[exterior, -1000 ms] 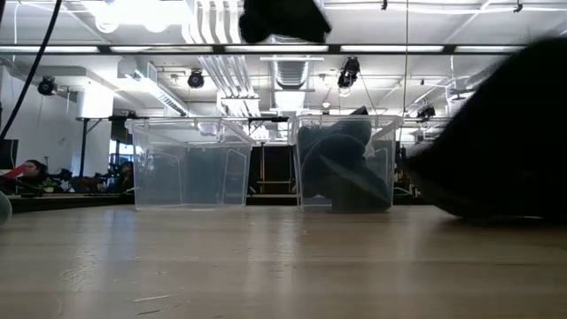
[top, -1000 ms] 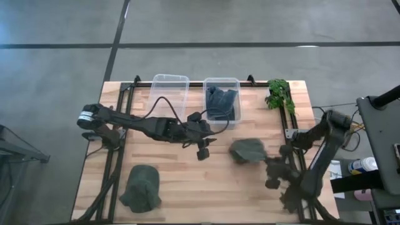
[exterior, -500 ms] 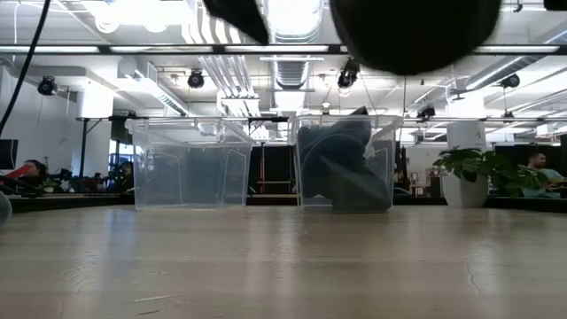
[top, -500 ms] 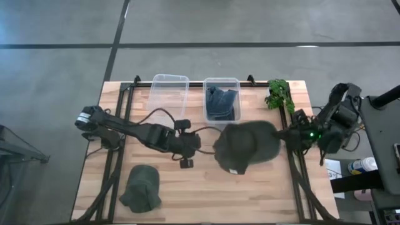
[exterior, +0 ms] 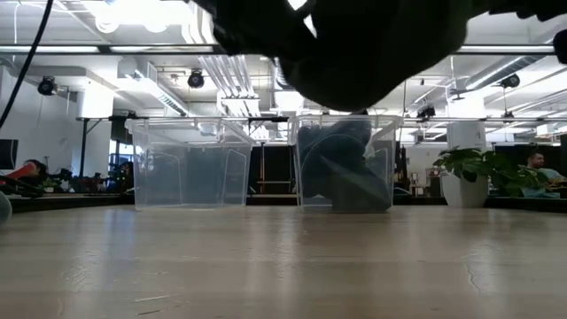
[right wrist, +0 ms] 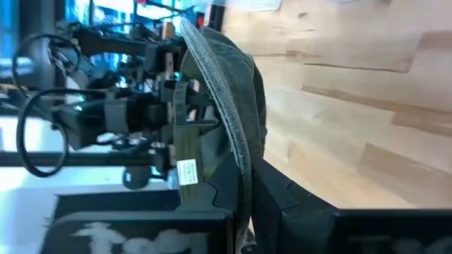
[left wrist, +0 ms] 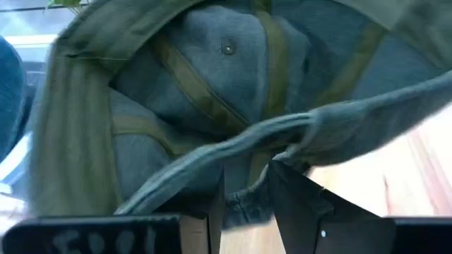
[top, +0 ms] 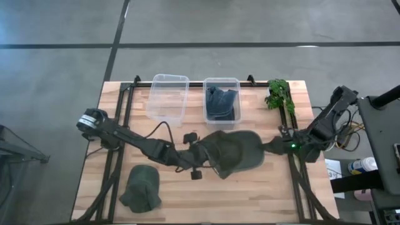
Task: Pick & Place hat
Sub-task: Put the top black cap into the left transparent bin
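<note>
An olive-green hat (top: 236, 150) hangs above the table's middle and shows as a dark mass at the top of the low view (exterior: 354, 44). My right gripper (top: 270, 148) is shut on it at its right side. My left gripper (top: 207, 162) is open at the hat's left side. In the left wrist view the hat's hollow inside (left wrist: 212, 77) faces this gripper (left wrist: 247, 173), and the brim runs just past the fingertips. A second olive hat (top: 140, 187) lies on its brim at the near left. My right gripper pinches the hat's brim edge (right wrist: 239, 152) between its two fingers, coming roughly level from the table's right side. The hat is lifted clear of the table and stretches away from the fingers toward the left arm. My left gripper's fingers (left wrist: 296, 197) stand at the brim (left wrist: 282, 134); whether they touch it I cannot tell.
At the far edge stand an empty clear bin (top: 169, 97) and a clear bin (top: 232, 120) holding dark blue hats (top: 222, 103). A green plant (top: 279, 94) sits at the far right corner. Bare wood lies along the near edge, right of the second hat.
My right gripper has lifted the hat off the table, rolling its wrist. The hat, crumpled on the wood before, now hangs spread open in the air. My left gripper has come down and toward the near edge, up to the hat's left side.
</note>
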